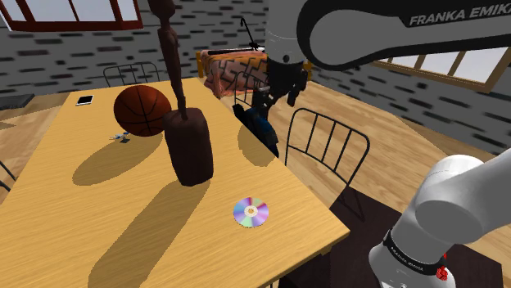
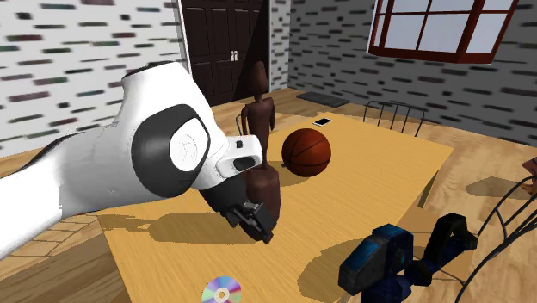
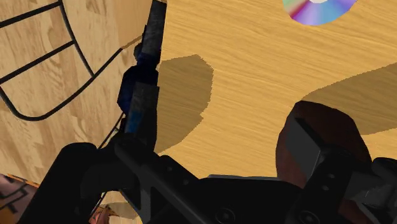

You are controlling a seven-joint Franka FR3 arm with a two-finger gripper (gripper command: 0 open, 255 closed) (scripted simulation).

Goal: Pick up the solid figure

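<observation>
Your black claw [image 3: 219, 143] stands wide open, gripping nothing. Near it, the smooth dark-brown figure [image 1: 188, 147], slim above a rounded base, stands upright on the wood-grain worktop [image 1: 49, 188], beside a basketball [image 1: 142, 110].

A dark reddish-brown carved humanoid figure [image 1: 187, 143]. A pale honey-coloured table [image 1: 49, 213] with fine wood grain streaks. An orange-brown basketball [image 1: 142, 110] lined with thin black seams. A silvery round disc [image 1: 250, 212] shimmering in rainbow bands of pink, green and blue. A blue-and-black blocky gadget [image 2: 387, 258]. Grey brick walls [image 2: 69, 43] flecked with darker bricks. A deep red window frame [image 2: 439, 54].
</observation>
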